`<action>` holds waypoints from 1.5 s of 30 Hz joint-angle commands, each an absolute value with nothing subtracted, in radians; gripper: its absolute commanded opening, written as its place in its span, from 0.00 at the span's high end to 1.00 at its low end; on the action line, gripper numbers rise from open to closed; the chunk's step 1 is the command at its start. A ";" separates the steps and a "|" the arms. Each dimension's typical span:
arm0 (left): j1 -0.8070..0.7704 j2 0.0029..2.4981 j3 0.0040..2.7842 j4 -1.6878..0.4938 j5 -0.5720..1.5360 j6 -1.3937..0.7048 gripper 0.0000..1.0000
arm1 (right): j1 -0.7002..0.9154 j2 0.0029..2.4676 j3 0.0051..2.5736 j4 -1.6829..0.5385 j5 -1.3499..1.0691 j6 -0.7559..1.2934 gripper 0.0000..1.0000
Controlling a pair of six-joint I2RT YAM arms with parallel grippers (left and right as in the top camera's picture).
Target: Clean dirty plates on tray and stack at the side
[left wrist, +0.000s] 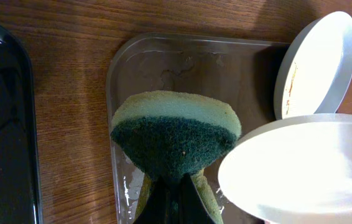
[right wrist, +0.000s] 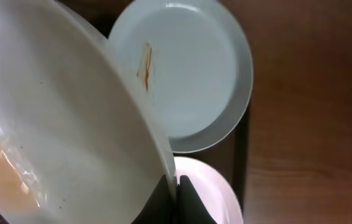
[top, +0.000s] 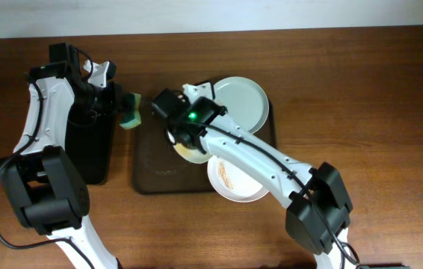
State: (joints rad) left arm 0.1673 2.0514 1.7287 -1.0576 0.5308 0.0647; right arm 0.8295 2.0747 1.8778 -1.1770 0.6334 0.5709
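My right gripper (right wrist: 176, 190) is shut on the rim of a white plate (right wrist: 58, 118) and holds it tilted above the dark-brown tray (top: 152, 168). This plate has a yellowish smear and also shows in the left wrist view (left wrist: 300, 168). A second, pale bluish plate (top: 245, 101) with a brown smear (right wrist: 145, 62) lies at the tray's far right corner. A third plate (top: 234, 183) with a smear lies at the tray's front edge. My left gripper (left wrist: 176, 202) is shut on a green and yellow sponge (left wrist: 176, 134) over the tray's left end (top: 131, 112).
A smaller glossy black tray (top: 92, 149) lies left of the brown tray, under my left arm. Bare wooden table (top: 368, 112) stretches to the right of the brown tray.
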 commanded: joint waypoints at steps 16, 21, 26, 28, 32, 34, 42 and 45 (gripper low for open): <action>0.168 2.048 1.745 -1.056 0.534 0.084 0.99 | 1.080 2.048 1.902 -1.157 1.358 0.605 0.96; 0.168 2.048 1.745 -1.055 0.534 0.084 0.99 | 1.075 2.048 1.902 -1.168 1.235 0.649 0.96; 0.168 2.048 1.745 -1.055 0.534 0.084 0.99 | 0.943 1.969 1.902 -1.177 0.747 0.629 0.96; 0.168 2.048 1.744 -1.055 0.533 0.084 0.99 | 0.834 1.906 1.902 -1.171 0.520 0.574 0.96; 0.167 2.048 1.742 -1.053 0.534 0.084 0.99 | 0.524 1.858 1.902 -1.188 0.063 0.456 0.96; 0.167 2.048 1.736 -1.051 0.534 0.084 1.00 | 0.358 1.859 1.898 -1.217 -0.037 0.449 0.96; 0.166 2.048 1.734 -1.026 0.534 0.084 0.99 | -0.212 1.860 1.577 -1.102 -0.070 0.449 0.96; 0.164 2.048 1.734 -1.018 0.534 0.084 0.99 | -0.309 1.860 1.390 -0.923 -0.080 0.449 0.96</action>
